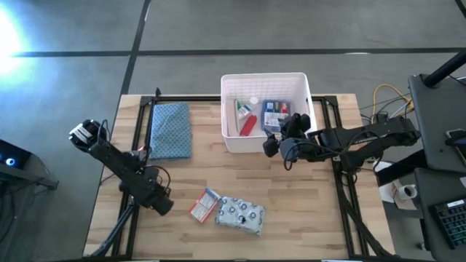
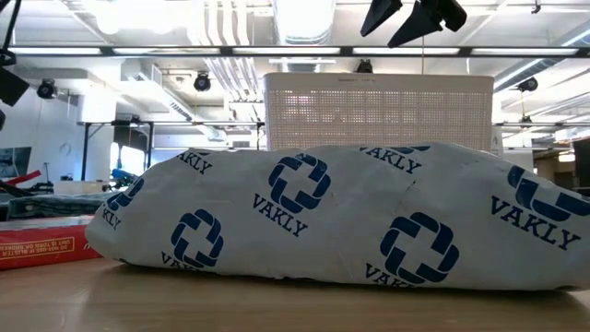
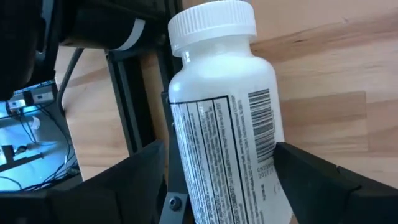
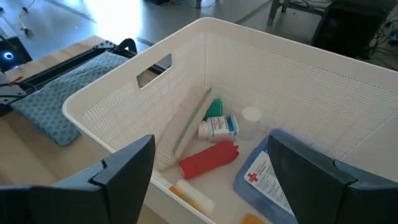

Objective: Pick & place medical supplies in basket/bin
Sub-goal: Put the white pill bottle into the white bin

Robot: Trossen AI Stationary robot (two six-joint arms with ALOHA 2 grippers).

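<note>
Two packs (image 1: 231, 212) left on table (image 1: 306, 218). Left claw (image 3: 217, 180) spread around white pill bottle (image 3: 221, 112); next, pinch and lift. Right claw (image 4: 208, 174) spread above tub (image 4: 311, 74).

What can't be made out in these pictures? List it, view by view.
- Left wrist view: the base of the white pill bottle is cut off by the picture's edge, and its label print is too small to read.
- High view: the bottle is hidden under the left gripper.
- Low view: the silvery pouch hides the lower walls and contents of the basket, and most of the red-white packet.
</note>
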